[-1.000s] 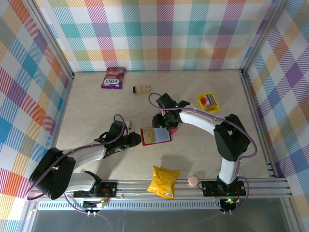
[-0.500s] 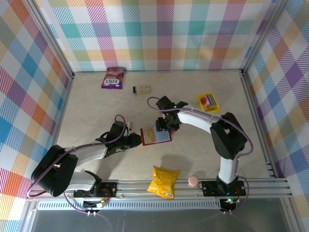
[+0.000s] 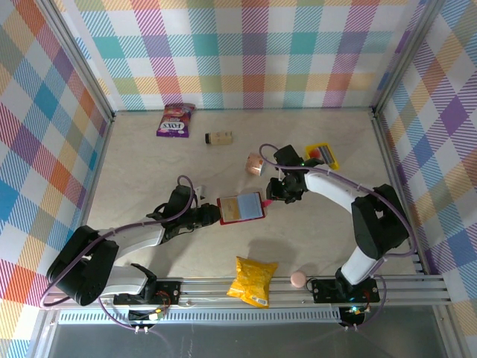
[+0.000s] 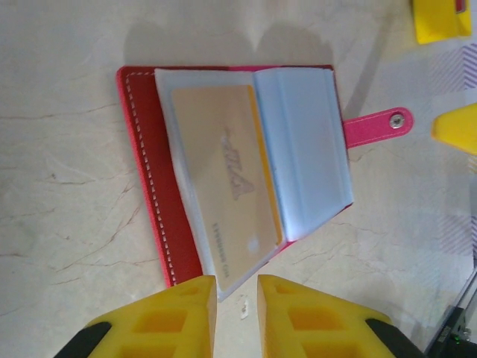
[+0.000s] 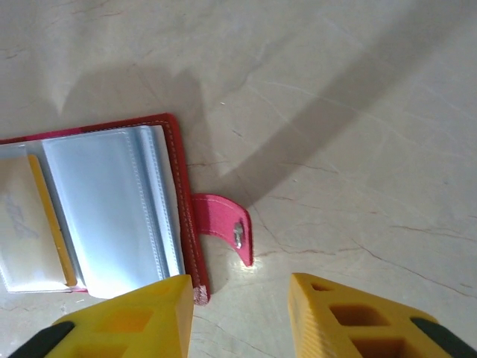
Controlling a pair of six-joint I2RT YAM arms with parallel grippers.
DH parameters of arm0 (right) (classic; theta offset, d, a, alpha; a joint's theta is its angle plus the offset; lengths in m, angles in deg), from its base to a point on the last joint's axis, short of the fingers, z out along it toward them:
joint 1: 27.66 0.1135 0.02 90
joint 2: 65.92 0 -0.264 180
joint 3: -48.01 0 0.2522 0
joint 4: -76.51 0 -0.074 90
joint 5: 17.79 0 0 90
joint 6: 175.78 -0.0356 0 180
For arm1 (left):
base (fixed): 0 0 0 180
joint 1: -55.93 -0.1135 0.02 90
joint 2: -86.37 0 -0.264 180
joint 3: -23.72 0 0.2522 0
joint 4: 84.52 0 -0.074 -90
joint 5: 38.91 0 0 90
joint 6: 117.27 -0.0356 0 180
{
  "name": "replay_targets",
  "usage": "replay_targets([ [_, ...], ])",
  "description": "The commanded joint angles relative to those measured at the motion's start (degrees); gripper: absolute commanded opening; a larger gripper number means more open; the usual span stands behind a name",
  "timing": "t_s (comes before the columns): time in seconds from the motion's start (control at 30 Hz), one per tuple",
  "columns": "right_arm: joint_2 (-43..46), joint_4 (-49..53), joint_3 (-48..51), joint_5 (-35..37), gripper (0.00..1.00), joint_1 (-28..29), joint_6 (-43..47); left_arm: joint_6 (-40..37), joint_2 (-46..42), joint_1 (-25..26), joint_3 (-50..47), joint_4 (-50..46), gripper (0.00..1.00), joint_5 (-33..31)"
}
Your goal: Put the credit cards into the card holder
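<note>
Both empty: right gripper point(image 5: 240, 317) parted just behind the card holder's point(image 5: 181, 209) tab point(image 5: 223, 224), left gripper point(image 4: 237, 313) barely parted at its edge; a nudge could slide it away.

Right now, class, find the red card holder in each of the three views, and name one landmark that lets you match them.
Top external: the card holder lies open near the centre of the picture.
Left wrist: it spreads open across the middle, red cover at left.
Right wrist: its right half sits at the left edge.
Shared landmark: its pink snap tab, sticking out from one side.
</note>
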Motion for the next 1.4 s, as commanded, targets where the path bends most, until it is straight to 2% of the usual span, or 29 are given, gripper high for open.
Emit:
replay_targets([
  [0.0,-1.7,-1.7,-0.2,-2.8,0.37,-0.8,1.9,-0.4,-1.8,0.0,-0.9,1.7,0.22,0.9],
  [0.23,-3.6,-1.9,-1.1,-1.7,0.31,-1.2,2.2,-0.5,-1.4,0.0,-0.8,1.7,0.22,1.2],
  [0.4,-4.2,-2.5,-1.2,-1.9,0.23,-1.7,2.5,-0.5,-1.4,0.0,-0.7,1.6,0.22,1.0],
  [0.67,-3.3,-2.0,-0.8,-0.1,0.00,-1.7,2.2,-0.7,-1.3,0.0,-0.6,1.5,0.22,0.8],
  [0.83,-0.3,0.3,1.0,4.4,0.00,-2.4,1.5,-0.8,-1.1,0.0,-0.6,1.5,0.21,0.8],
  [1.13,3.8,3.3,4.0,8.0,0.00,-3.4,0.9,-0.8,0.0,0.0,-0.6,2.1,0.21,0.9],
  [1.17,4.0,3.7,3.9,8.3,0.05,-3.4,1.0,-0.8,0.0,0.0,-0.6,2.2,0.21,1.0],
  [1.27,5.1,4.8,3.2,8.4,0.35,-3.4,0.8,-0.8,0.0,0.0,-0.7,2.7,0.21,1.3],
  [1.33,6.8,5.5,2.6,8.7,0.46,-3.4,0.6,-0.8,-0.2,0.0,-1.0,3.4,0.21,1.8],
  [1.37,7.7,5.7,2.3,8.5,0.48,-3.3,0.3,-0.8,-0.3,0.1,-1.1,3.8,0.21,2.0],
])
